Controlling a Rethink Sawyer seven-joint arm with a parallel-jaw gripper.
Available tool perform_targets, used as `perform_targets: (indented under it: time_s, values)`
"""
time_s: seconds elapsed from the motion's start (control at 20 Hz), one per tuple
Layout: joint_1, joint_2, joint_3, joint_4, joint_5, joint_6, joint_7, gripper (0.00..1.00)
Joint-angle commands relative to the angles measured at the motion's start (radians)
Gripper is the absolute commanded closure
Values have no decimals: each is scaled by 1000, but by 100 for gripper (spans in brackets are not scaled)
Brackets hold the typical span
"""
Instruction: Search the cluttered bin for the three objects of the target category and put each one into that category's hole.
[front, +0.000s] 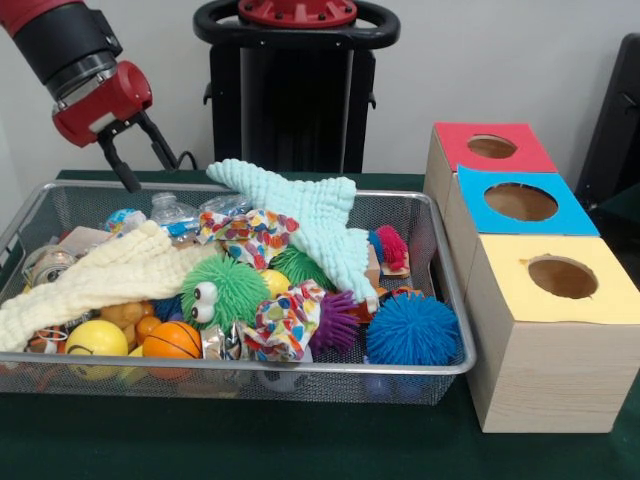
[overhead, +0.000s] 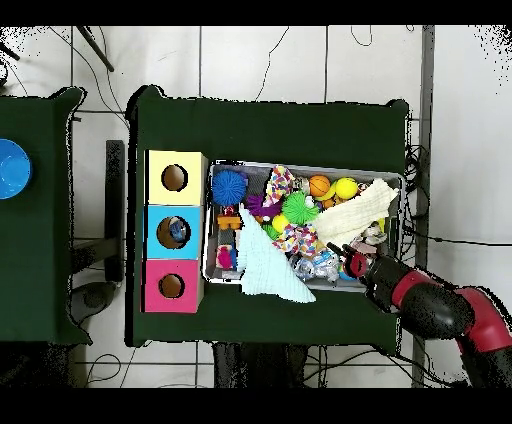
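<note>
The wire mesh bin (front: 455, 300) is full of toys and cloths; it also shows in the overhead view (overhead: 305, 166). My gripper (front: 152, 175) hangs open and empty just above the bin's far left corner; it shows in the overhead view (overhead: 353, 262) too. A crinkly clear plastic piece (front: 172, 214) with blue marks lies right below it, and another (front: 226, 205) lies beside it, partly under a cloth. The same pieces (overhead: 325, 266) show in the overhead view. The blue-panelled hole (front: 520, 202) is in the middle box; from above the hole (overhead: 176, 232) has something pale and blue inside.
A red-panelled box (front: 492, 147) and a yellow-panelled box (front: 562, 277) flank the blue one. In the bin are a mint cloth (front: 315, 215), a cream cloth (front: 110, 272), a patterned cloth (front: 285, 322), spiky balls (front: 412, 328), and an orange ball (front: 172, 341). A blue bowl (overhead: 12, 168) sits on a side table.
</note>
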Motion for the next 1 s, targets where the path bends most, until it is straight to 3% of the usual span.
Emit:
perform_targets:
  time_s: [0.05, 1.0]
  values:
    - [-3, 57, -56, -114, -51, 54, -349, 0]
    - [-29, 116, -74, -123, -66, 46, -355, 0]
